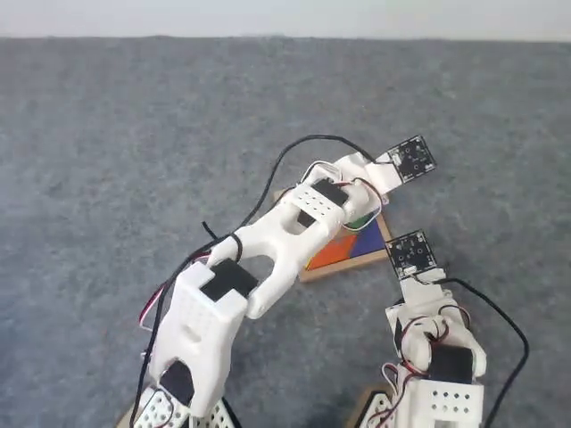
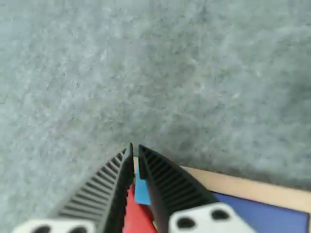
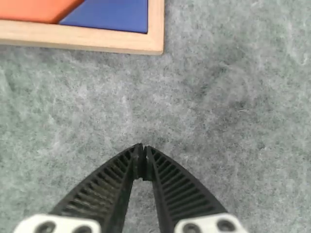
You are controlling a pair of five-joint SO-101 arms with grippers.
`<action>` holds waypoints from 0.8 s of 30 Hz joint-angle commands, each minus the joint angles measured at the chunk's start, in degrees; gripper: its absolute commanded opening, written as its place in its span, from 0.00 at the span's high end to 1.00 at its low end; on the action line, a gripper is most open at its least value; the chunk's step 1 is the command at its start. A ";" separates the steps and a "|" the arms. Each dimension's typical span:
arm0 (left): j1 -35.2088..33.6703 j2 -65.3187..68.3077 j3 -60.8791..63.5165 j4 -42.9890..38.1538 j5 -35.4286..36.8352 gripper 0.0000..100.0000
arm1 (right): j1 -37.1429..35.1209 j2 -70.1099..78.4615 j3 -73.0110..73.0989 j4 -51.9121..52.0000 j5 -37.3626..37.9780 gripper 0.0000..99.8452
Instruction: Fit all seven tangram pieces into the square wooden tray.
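Both closed, left tool (image 2: 135, 149) over wooden tray (image 2: 233, 183) corner, right tool (image 3: 143, 148) beside it, red, blue, orange pieces (image 2: 262, 213) inside

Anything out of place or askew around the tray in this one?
Nothing stands out. The orange piece and blue piece lie flush inside the wooden tray, which sits flat on the carpet; the left arm hides most of it from above.

The left arm (image 1: 294, 223) hides most of the tray (image 1: 348, 266) from above, leaving its pieces (image 1: 335, 252) impossible to count. In both wrist views, the tray runs off the edge.
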 commanded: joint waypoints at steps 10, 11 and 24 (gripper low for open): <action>0.09 2.37 -5.93 -1.58 0.09 0.98 | -0.13 -0.84 0.97 0.13 0.44 0.99; 0.09 2.90 -6.55 -1.49 0.09 0.98 | -0.13 -0.84 0.97 0.13 0.44 0.99; 0.00 5.45 -7.52 -1.58 0.18 0.98 | -0.13 -0.84 0.97 0.13 0.44 0.99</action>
